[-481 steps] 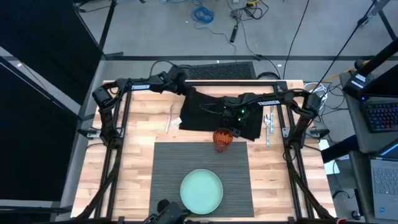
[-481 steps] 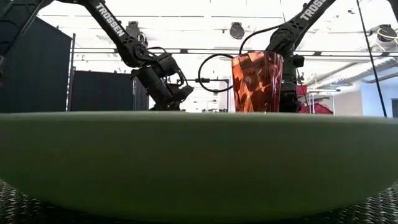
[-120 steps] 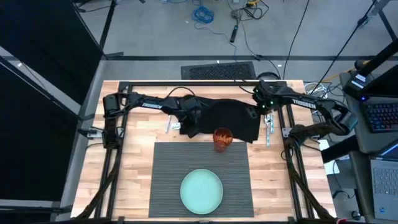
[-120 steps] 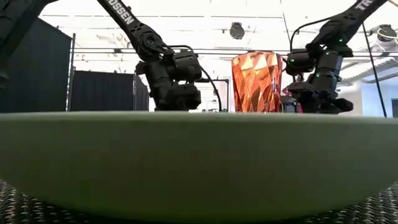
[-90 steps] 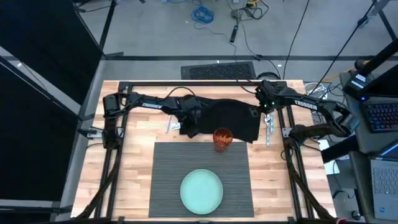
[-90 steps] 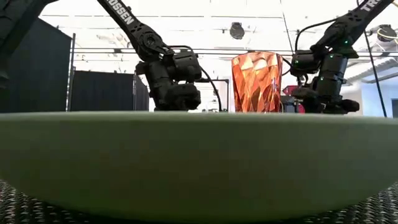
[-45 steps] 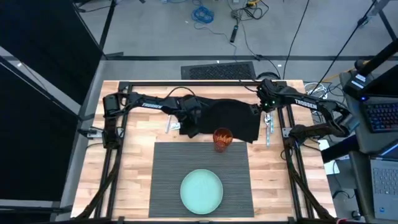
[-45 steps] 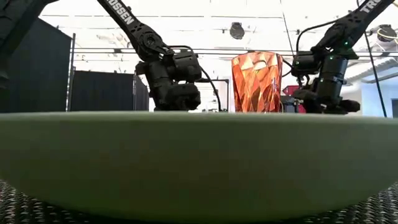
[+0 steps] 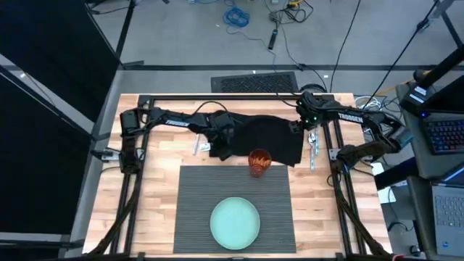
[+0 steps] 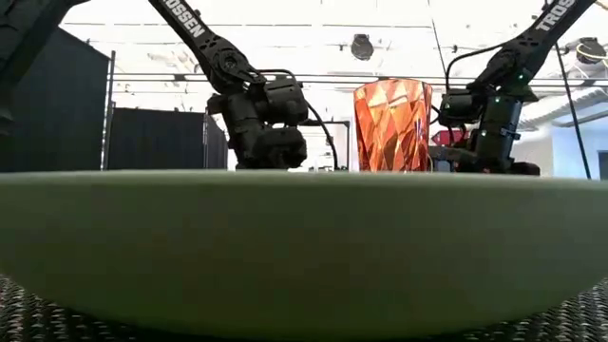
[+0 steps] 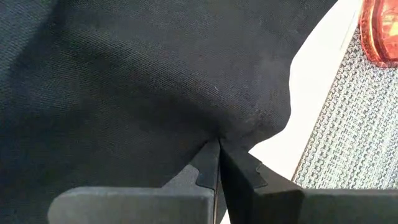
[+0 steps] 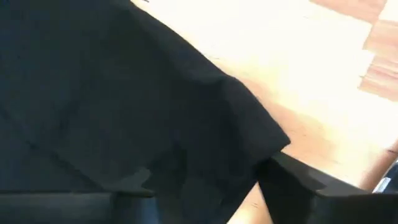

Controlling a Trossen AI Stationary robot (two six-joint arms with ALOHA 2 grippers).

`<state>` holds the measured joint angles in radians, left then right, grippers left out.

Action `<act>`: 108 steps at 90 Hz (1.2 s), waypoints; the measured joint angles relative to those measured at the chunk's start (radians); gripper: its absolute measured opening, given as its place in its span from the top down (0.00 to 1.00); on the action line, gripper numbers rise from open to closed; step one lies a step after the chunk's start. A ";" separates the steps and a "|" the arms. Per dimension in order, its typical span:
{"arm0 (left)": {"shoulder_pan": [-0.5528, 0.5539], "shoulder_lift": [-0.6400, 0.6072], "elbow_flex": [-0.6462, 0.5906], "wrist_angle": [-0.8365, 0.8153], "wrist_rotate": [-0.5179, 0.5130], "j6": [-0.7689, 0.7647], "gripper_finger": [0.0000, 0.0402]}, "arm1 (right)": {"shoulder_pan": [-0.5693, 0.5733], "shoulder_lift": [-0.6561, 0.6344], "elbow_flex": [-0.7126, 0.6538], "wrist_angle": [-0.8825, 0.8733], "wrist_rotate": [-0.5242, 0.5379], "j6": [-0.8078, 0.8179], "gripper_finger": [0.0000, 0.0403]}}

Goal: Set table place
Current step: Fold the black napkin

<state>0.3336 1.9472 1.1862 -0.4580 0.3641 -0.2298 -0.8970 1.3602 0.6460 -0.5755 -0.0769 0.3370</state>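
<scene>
- The large ribbed dark grey rectangular placemat (image 9: 234, 206) lies flat on the light wooden bench (image 9: 163, 156), carrying a pale green round plate (image 9: 235, 222) and a faceted orange glass (image 9: 258, 162).
- The left gripper (image 11: 219, 163) is pinched closed on the soft black cloth napkin (image 9: 262, 139) behind the placemat.
- The right gripper (image 9: 302, 125) sits at the napkin's far corner; its grip cannot be told.
- The napkin looks light and limp, so edges or corners seem best to hold.

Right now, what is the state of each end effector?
Left end effector: shut on the black napkin.
Right end effector: at the napkin's corner; cannot be told.
</scene>
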 joint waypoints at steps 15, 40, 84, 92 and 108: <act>0.000 0.000 0.000 0.000 0.000 0.000 1.00 | 0.000 0.000 0.000 0.002 0.002 -0.022 0.95; 0.000 0.000 0.000 -0.004 0.000 0.000 1.00 | 0.000 0.000 0.000 -0.006 0.012 -0.041 1.00; 0.000 0.000 0.001 -0.008 0.000 -0.001 1.00 | -0.008 -0.032 0.002 -0.059 0.193 -0.041 1.00; 0.000 -0.001 0.001 -0.014 0.000 -0.001 1.00 | -0.015 -0.032 0.002 -0.061 0.212 -0.040 1.00; 0.000 -0.001 0.001 -0.021 0.000 0.000 1.00 | -0.027 -0.032 0.002 -0.036 0.171 -0.057 1.00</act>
<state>0.3340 1.9461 1.1873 -0.4786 0.3641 -0.2302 -0.9241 1.3281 0.6476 -0.6110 0.0940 0.2798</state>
